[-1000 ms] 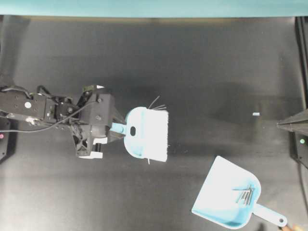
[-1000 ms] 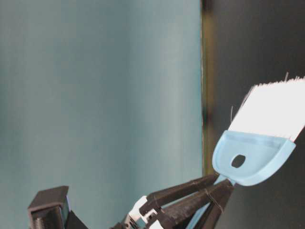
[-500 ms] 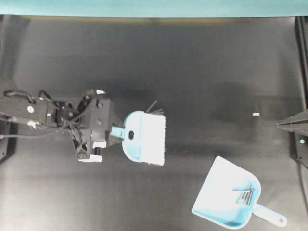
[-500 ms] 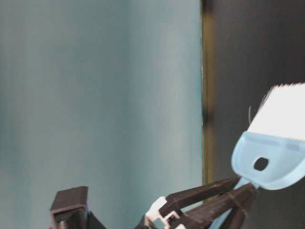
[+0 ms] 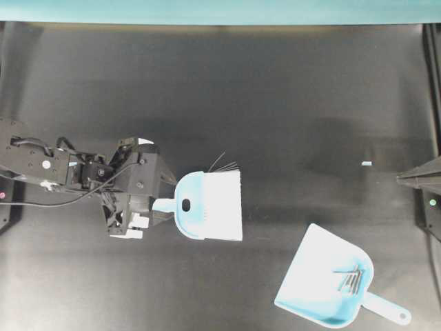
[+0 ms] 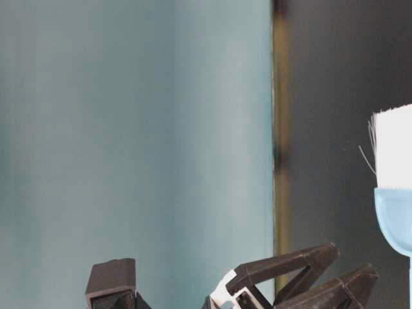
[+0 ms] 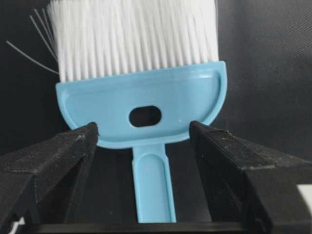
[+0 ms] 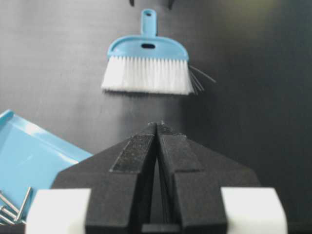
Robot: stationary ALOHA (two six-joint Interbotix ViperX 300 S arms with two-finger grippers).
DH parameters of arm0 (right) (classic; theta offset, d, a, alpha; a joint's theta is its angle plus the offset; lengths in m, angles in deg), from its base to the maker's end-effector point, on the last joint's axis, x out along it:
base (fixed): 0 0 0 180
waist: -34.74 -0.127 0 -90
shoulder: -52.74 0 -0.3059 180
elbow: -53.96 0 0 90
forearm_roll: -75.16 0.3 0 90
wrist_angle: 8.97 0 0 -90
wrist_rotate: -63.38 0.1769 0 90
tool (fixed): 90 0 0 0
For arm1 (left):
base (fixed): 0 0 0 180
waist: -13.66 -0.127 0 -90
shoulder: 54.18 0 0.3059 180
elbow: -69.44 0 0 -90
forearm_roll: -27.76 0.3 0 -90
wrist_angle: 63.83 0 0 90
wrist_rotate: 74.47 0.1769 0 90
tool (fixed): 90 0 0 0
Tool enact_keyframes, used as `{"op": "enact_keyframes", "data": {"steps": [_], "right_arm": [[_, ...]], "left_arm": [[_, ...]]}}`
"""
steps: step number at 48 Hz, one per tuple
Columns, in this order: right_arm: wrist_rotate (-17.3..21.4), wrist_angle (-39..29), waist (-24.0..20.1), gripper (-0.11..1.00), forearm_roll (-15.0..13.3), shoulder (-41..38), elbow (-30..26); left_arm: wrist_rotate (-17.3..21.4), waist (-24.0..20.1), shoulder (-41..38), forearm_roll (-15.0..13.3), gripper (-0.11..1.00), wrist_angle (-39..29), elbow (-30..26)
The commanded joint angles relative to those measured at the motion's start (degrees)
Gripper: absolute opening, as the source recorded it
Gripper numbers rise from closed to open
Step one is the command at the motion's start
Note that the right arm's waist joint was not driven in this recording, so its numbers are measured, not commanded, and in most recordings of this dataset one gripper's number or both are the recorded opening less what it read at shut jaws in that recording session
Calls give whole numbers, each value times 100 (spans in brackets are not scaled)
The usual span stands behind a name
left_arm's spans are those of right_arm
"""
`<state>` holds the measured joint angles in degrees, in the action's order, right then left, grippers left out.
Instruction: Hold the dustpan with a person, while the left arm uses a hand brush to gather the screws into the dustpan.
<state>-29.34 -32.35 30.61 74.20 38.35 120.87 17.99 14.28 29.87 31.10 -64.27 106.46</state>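
Observation:
The light blue hand brush (image 5: 207, 214) lies flat on the black table, white bristles pointing right. Its short handle (image 7: 155, 180) sits between the jaws of my left gripper (image 5: 169, 200), which is open and touches neither side of it. The brush also shows ahead of my right gripper (image 8: 157, 124), as the hand brush (image 8: 146, 63). That right gripper (image 5: 401, 178) is shut on nothing at the table's right edge. The dustpan (image 5: 313, 286) rests at the lower right with the screws (image 5: 351, 279) inside it. No person's hand is in view.
A small pale scrap (image 5: 366, 163) lies on the table left of the right gripper. A teal wall (image 5: 220, 10) borders the far edge. The left arm (image 5: 41, 165) stretches in from the left side. A few stray bristles (image 5: 224, 164) stick out above the brush.
The left jaws have opened and let go of the brush, which now lies flat and squared up. The fingertips at the dustpan's handle one second ago are gone.

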Motion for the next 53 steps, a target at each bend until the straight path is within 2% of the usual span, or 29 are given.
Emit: {"op": "enact_keyframes", "data": {"steps": [1, 14, 31, 53], "right_arm": [[-44, 26, 0, 0, -18, -26, -35], [-44, 26, 0, 0, -9, -26, -35], [-44, 26, 0, 0, -9, -26, -35], [-44, 26, 0, -1, -18, -26, -35]], "left_arm": [[-9, 26, 53, 9, 73, 44, -35], [-9, 44, 220, 9, 73, 18, 79], [-9, 53, 1099, 9, 74, 167, 580], [-18, 88, 1195, 9, 74, 483, 694]]}}
